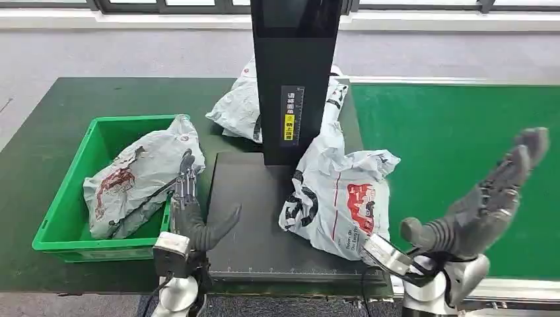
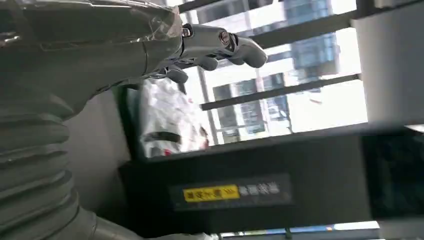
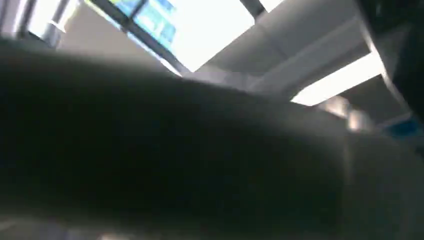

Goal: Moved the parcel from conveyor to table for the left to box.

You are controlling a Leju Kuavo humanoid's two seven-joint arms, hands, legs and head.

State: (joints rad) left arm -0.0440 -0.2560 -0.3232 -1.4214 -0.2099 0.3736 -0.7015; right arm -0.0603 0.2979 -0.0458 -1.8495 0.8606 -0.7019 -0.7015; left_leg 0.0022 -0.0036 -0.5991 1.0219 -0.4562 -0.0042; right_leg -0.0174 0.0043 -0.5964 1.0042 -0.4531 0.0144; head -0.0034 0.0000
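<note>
The parcel (image 1: pixel 340 195) lies on the dark scale plate (image 1: pixel 254 218) on the surface (image 1: pixel 39 165), leaning against the black post (image 1: pixel 295 79), its right edge at the green conveyor (image 1: pixel 455 152). The right hand (image 1: pixel 485 198) hovers just beside it over the conveyor, fingers spread and empty. The left hand (image 1: pixel 195 211) is open too, by the green box (image 1: pixel 66 218), where another parcel (image 1: pixel 139 178) lies.

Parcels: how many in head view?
3. One in the green bin at, one on the black platform at, one behind the black column at, partly hidden.
</note>
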